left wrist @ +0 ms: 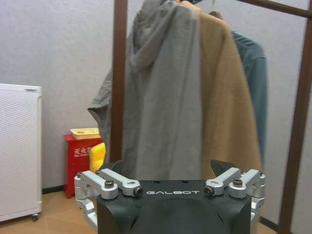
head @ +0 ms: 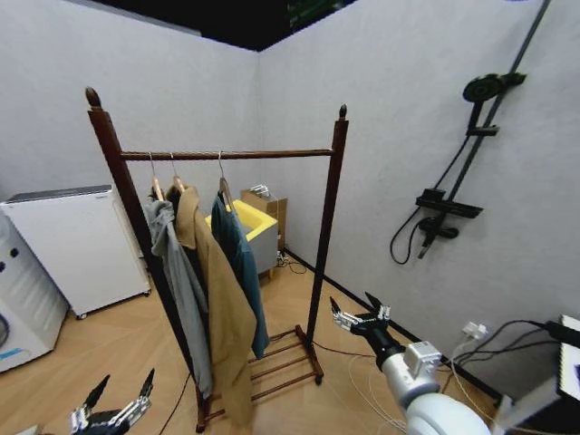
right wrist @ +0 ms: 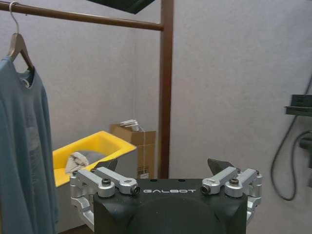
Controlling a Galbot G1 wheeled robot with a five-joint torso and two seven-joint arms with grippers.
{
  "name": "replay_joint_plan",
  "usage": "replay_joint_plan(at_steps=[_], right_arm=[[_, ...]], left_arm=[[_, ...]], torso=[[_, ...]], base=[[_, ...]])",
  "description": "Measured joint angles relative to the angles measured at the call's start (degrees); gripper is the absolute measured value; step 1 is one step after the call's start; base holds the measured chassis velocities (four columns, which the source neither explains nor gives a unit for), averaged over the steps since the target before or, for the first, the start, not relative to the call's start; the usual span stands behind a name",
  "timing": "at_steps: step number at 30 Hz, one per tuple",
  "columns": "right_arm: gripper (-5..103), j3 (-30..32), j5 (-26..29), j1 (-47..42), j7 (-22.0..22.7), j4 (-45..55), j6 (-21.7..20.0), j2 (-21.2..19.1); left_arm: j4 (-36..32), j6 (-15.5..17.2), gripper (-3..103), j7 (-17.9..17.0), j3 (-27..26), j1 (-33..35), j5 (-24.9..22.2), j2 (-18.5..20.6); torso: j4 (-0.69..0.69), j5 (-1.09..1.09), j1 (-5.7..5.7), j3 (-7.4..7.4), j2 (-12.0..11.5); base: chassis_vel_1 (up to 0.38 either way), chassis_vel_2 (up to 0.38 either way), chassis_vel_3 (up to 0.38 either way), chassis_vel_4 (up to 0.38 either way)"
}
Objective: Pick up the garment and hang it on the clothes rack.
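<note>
- Right gripper (head: 361,314) raised beside the right post of the clothes rack (head: 337,172), black-tipped fingers spread wide, nothing held.
- Left gripper (head: 116,410) low near the rack's left foot, fingers likewise splayed and empty.
- Hanging from the round rail on a wooden hanger (right wrist: 18,46): the garment (head: 241,263), dark teal-blue, limp, plain cloth, long axis straight down, hem just above the slatted base shelf.
- Pressed beside it, toward the left post: long tan coat (head: 222,317), then grey hooded jacket (head: 181,281), hood slumped at the shoulder.
- Dark reddish-brown turned wood, knob finials atop both posts.
- Behind the rack, against the wall: yellow-and-grey armchair (right wrist: 92,151) and cardboard box (right wrist: 141,151).
</note>
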Motion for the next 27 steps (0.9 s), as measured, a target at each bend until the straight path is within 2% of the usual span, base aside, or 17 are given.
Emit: replay_joint_plan(at_steps=[11, 27], right_arm=[[100, 2.7, 0.8, -1.8, -1.5, 0.8, 2.8, -0.2], [100, 3.2, 1.2, -2.5, -3.4, 0.7, 4.2, -0.1]], left_arm=[[0.0, 0.0, 100, 0.0, 0.0, 0.0, 0.0, 0.0], [0.0, 0.0, 100, 0.0, 0.0, 0.0, 0.0, 0.0]], torso=[[-0.01, 0.02, -0.03, 0.0, 0.0], [-0.01, 0.0, 0.01, 0.0, 0.0]], base=[[0.053, -0.284, -0.282, 0.056], [0.0, -0.247, -0.244, -0.007]])
